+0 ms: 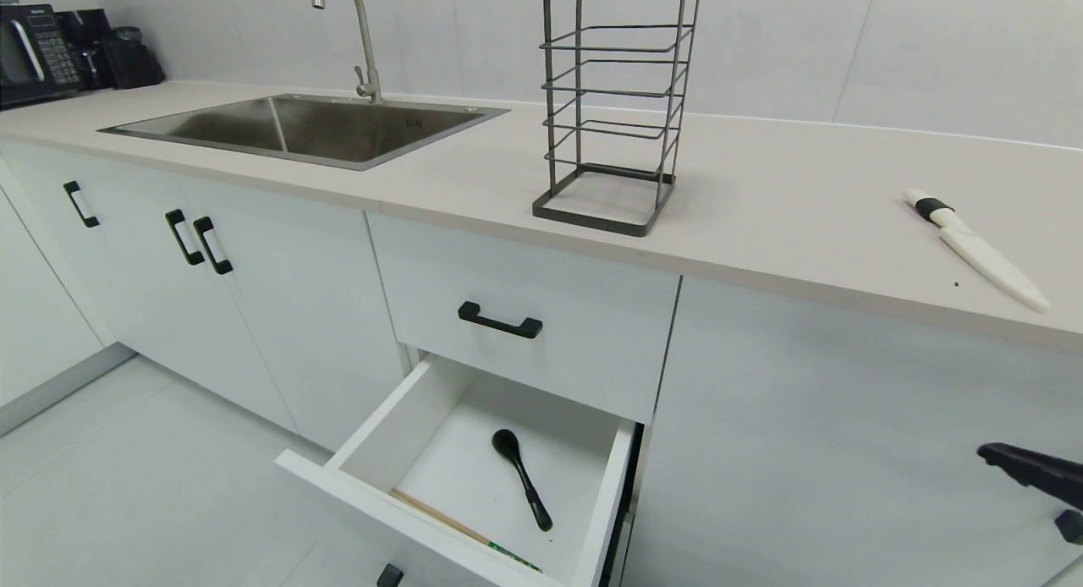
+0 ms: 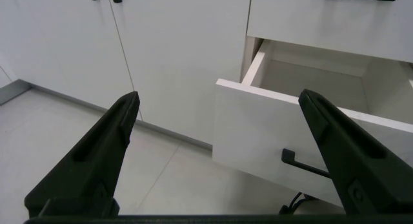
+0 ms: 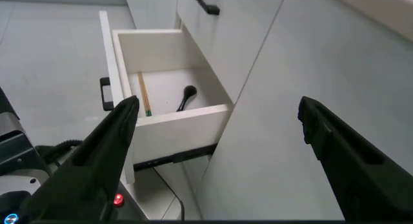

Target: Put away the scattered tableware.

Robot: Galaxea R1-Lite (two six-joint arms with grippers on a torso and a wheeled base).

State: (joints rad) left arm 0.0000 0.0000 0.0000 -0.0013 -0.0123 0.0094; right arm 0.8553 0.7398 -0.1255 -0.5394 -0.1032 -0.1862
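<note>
In the open lower drawer [image 1: 382, 418], near centre: one black spoon [image 1: 520, 475] lay on the floor, with wooden chopsticks [image 1: 448, 523] along the front wall. On the countertop [image 1: 804, 189], far right: one white knife [image 1: 973, 247], well apart from the wire rack [image 1: 613, 105]. The left gripper [image 2: 219, 98] and right gripper [image 3: 219, 102] both stood spread wide and empty, near the cabinet fronts.

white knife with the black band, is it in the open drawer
No, the white knife with the black band lies on the beige countertop, outside the open white drawer.
</note>
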